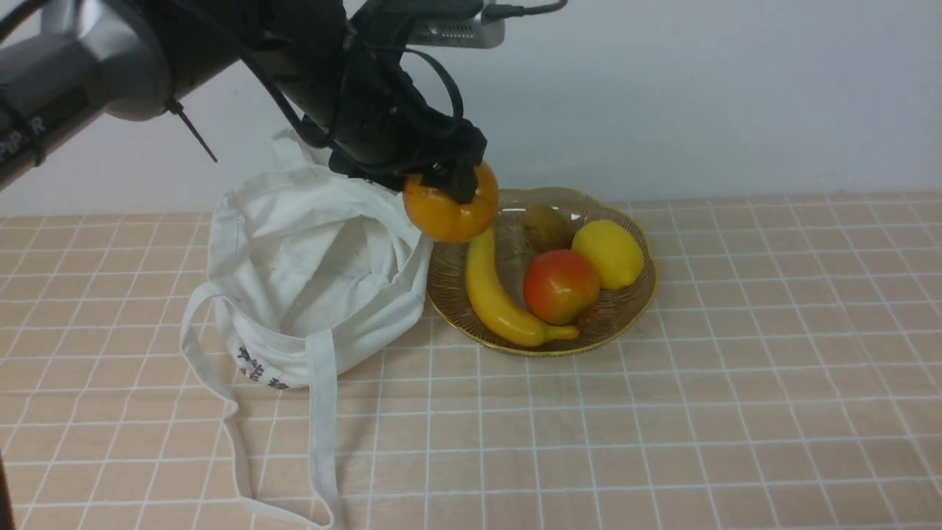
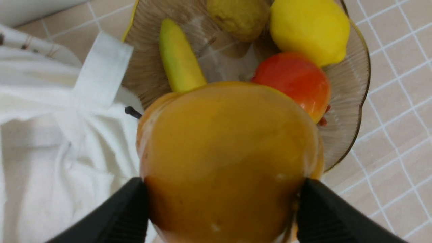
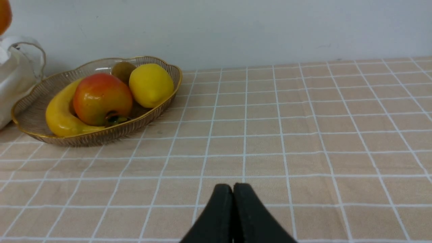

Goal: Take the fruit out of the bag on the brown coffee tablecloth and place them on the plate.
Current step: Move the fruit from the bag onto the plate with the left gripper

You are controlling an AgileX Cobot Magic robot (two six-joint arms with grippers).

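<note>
My left gripper (image 1: 450, 188) is shut on the glossy orange fruit (image 1: 450, 210) and holds it in the air over the near-left rim of the plate (image 1: 633, 309), beside the bag. In the left wrist view the fruit (image 2: 229, 155) fills the middle, clamped between two black fingers (image 2: 320, 216). The white cloth bag (image 1: 309, 272) stands open on the checked tablecloth (image 1: 736, 412), touching the plate's left side. The plate also shows in the right wrist view (image 3: 30, 131). My right gripper (image 3: 233, 189) is shut and empty, low over the cloth, out of the front view.
The plate holds a banana (image 1: 497, 298), a red-and-yellow apple-like fruit (image 1: 561, 285), a yellow lemon (image 1: 608, 253) and a brownish fruit (image 1: 546, 221) at the back. The bag's long straps (image 1: 320, 434) trail toward the front edge. A pale wall stands behind the table.
</note>
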